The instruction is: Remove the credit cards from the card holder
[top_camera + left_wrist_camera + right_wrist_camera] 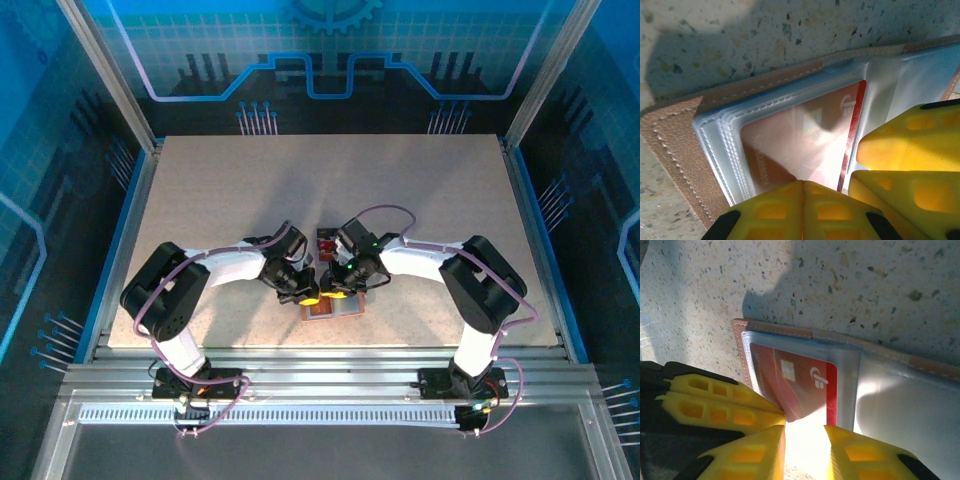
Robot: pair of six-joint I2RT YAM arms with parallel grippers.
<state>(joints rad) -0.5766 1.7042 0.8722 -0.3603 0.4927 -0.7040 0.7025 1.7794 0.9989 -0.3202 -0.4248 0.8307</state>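
1. Where the wallet [333,312] lay open on the table [220,200], we saw a red card [790,375] inside its clear sleeve [720,145].
2. At that sleeve the left gripper [802,210] was clenched; the right gripper [805,450] had its jaws slightly apart.

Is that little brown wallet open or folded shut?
Open: the card holder lies spread flat, clear pockets facing up, a red credit card inside one.
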